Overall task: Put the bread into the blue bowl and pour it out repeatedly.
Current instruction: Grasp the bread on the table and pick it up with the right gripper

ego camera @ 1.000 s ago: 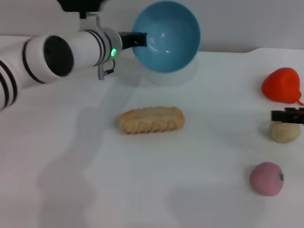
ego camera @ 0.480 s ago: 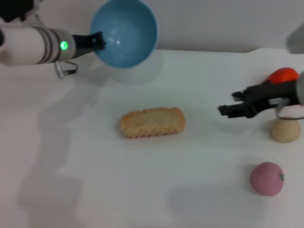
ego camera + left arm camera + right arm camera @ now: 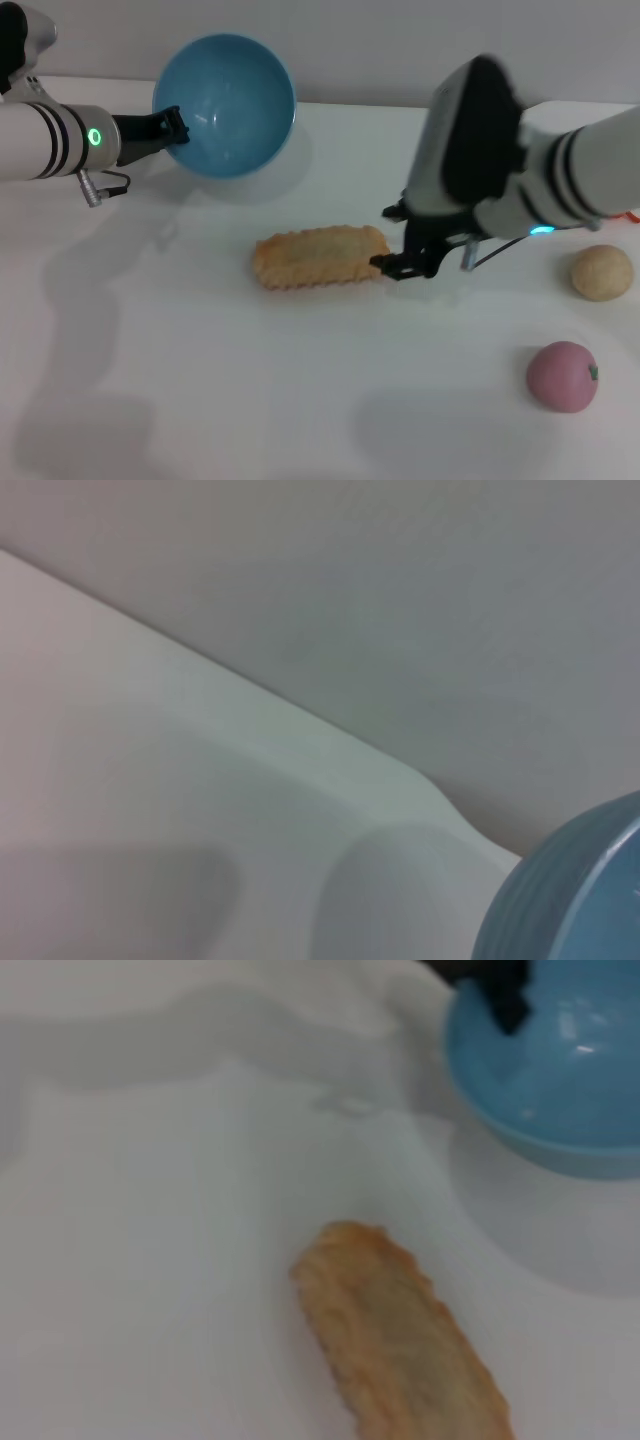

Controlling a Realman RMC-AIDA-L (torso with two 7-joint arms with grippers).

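Observation:
The bread (image 3: 320,257) lies flat on the white table (image 3: 200,380), plain tan face up, long axis left to right. My right gripper (image 3: 392,240) is open at the bread's right end, one dark finger behind it and one in front. The bread also shows in the right wrist view (image 3: 400,1345). My left gripper (image 3: 177,125) is shut on the rim of the blue bowl (image 3: 225,105) and holds it tipped above the table's back left, its empty inside facing me. The bowl's outside shows in the left wrist view (image 3: 575,900), its inside in the right wrist view (image 3: 560,1070).
A small tan ball (image 3: 601,272) and a pink round toy (image 3: 562,375) lie on the table at the right. A grey wall (image 3: 400,40) runs behind the table's back edge.
My left arm has carried the tipped bowl leftward and a little lower. My right arm has swung in from the right edge to the bread's right end. The bread has not moved.

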